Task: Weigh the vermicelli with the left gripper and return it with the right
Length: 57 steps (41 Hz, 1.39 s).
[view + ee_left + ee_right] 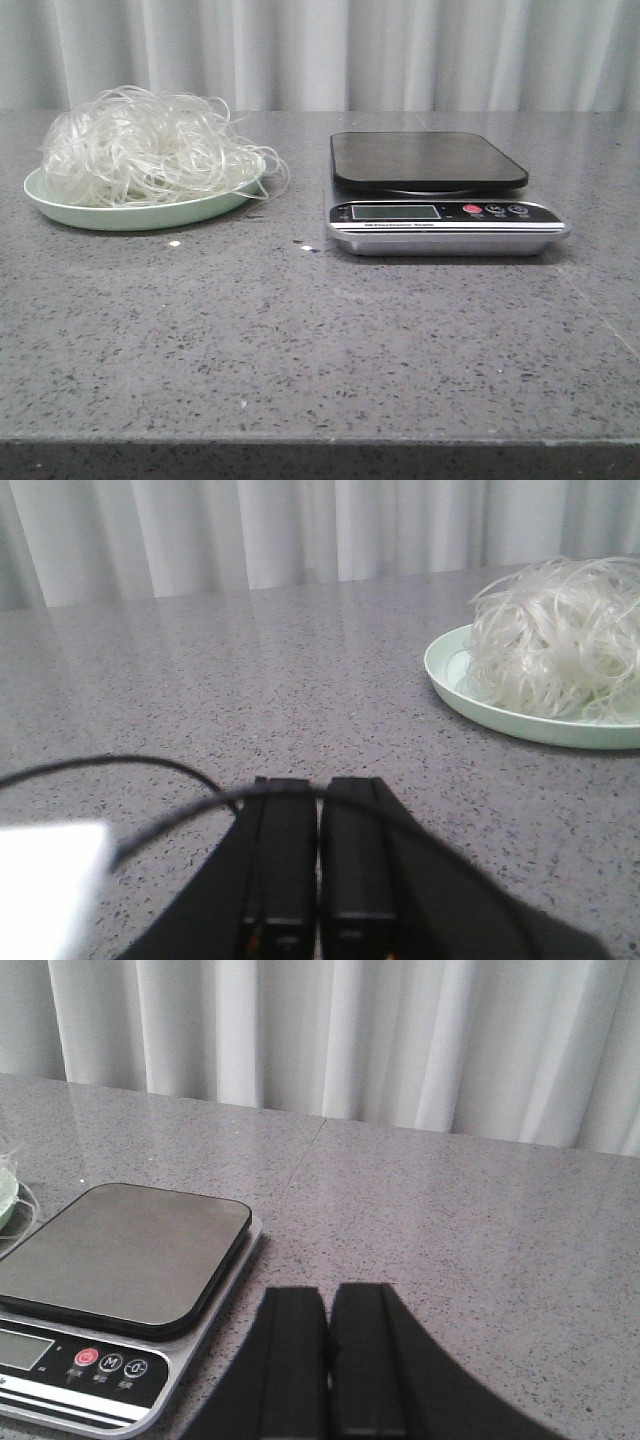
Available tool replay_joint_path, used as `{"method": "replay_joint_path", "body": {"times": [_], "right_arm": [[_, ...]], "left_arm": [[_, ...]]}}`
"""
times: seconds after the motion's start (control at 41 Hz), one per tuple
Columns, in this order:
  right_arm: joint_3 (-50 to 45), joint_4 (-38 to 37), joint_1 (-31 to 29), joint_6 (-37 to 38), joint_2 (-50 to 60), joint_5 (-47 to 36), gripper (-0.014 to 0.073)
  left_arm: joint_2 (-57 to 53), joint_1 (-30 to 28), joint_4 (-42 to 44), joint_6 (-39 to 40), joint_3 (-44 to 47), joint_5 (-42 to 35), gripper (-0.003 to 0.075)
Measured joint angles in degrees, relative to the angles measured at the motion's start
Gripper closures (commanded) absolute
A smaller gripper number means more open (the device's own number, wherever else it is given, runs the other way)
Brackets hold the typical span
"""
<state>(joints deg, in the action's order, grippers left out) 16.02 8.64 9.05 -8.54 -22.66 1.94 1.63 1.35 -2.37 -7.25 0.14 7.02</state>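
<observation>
The vermicelli (140,148), a fluffy heap of translucent whitish strands, lies on a pale green plate (60,205) at the table's back left. It also shows in the left wrist view (560,645) on the plate (445,675). A kitchen scale (440,215) with a dark platform (425,160) stands right of the middle; it shows in the right wrist view too (120,1260). My left gripper (320,785) is shut and empty, low over the table, apart from the plate. My right gripper (328,1295) is shut and empty, beside the scale. Neither arm shows in the front view.
A grey speckled stone tabletop (300,330) runs to a front edge near the camera. A white curtain (320,50) hangs behind the table. A black cable (110,765) crosses in front of the left fingers. A white blurred patch (45,890) sits by the left gripper.
</observation>
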Motion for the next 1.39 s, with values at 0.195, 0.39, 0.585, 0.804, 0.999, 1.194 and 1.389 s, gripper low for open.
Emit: {"method": "replay_joint_path", "body": {"times": [0.195,0.39,0.585,0.804,0.999,1.194,1.389], "right_arm": [[0.00,0.00,0.00,0.00,0.00,0.00,0.0442],[0.00,0.00,0.00,0.00,0.00,-0.04,0.0442],[0.00,0.00,0.00,0.00,0.00,-0.04,0.0442],[0.00,0.00,0.00,0.00,0.00,-0.04,0.0442],[0.00,0.00,0.00,0.00,0.00,-0.04,0.0442],[0.00,0.00,0.00,0.00,0.00,-0.04,0.0442],[0.00,0.00,0.00,0.00,0.00,-0.04,0.0442]], "left_arm": [[-0.77,0.00,0.00,0.00,0.00,-0.60,0.0583],[-1.85,0.00,-0.55,0.00,0.00,-1.08,0.0583],[-1.85,-0.10,-3.33,0.43,0.00,-1.08,0.0583],[-1.85,-2.11,-3.44,3.53,0.00,-1.08,0.0583],[-1.85,-2.40,-3.31,3.65,0.00,-1.08,0.0583],[-1.85,-2.40,-3.31,3.65,0.00,-1.21,0.0583],[-1.85,-2.40,-3.31,3.65,0.00,-1.21,0.0583]]}}
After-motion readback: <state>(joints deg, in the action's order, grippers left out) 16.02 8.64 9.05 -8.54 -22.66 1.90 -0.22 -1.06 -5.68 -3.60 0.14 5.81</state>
